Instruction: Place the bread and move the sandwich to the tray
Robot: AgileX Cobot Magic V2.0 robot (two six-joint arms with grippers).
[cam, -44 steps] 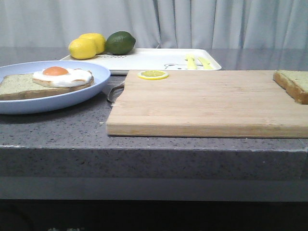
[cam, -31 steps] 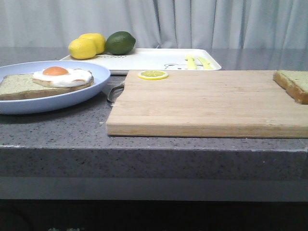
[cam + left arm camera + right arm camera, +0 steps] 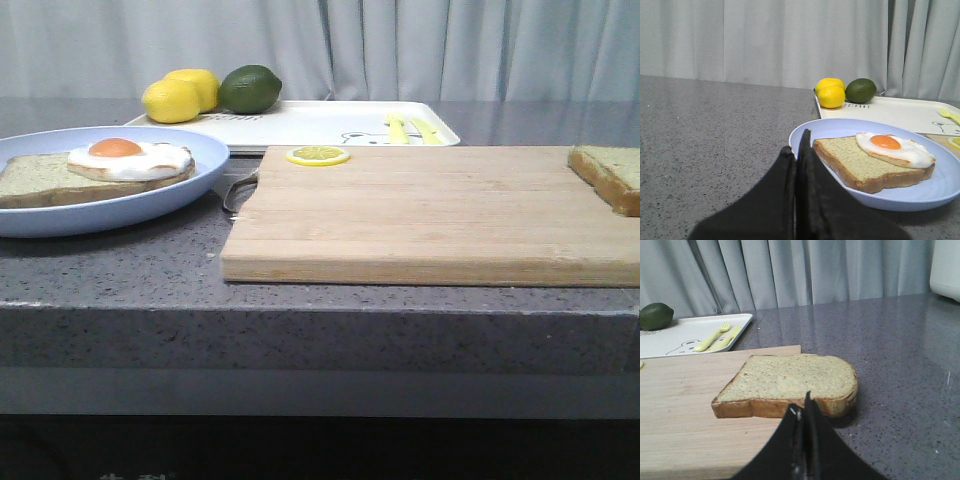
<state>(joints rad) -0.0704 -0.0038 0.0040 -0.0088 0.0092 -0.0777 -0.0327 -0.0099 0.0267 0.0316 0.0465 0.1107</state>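
Nothing you can see has moved since the earlier frames: the front view looks the same, with no arm in it. Your bread [image 3: 790, 382] lies flat at the right end of the board [image 3: 430, 215], one corner hanging past the board's edge over the counter [image 3: 120, 275]. Your right fingers [image 3: 803, 412] are pressed together, empty, just short of the bread's near crust. Your left fingers [image 3: 796, 155] are also pressed shut and hold nothing, poised at the near rim of the plate [image 3: 920, 197]. On that plate sits the other slice [image 3: 860, 162] with the egg [image 3: 892, 148] on top, yolk up, no second slice over it. The tray [image 3: 320, 122] lies behind the plate and board, near the curtain, with two lemons [image 3: 180, 95] and a lime [image 3: 250, 88] at its left end and a yellow fork [image 3: 712, 337] by the bear print. A lemon slice [image 3: 318, 155] rests on the board's far left corner.
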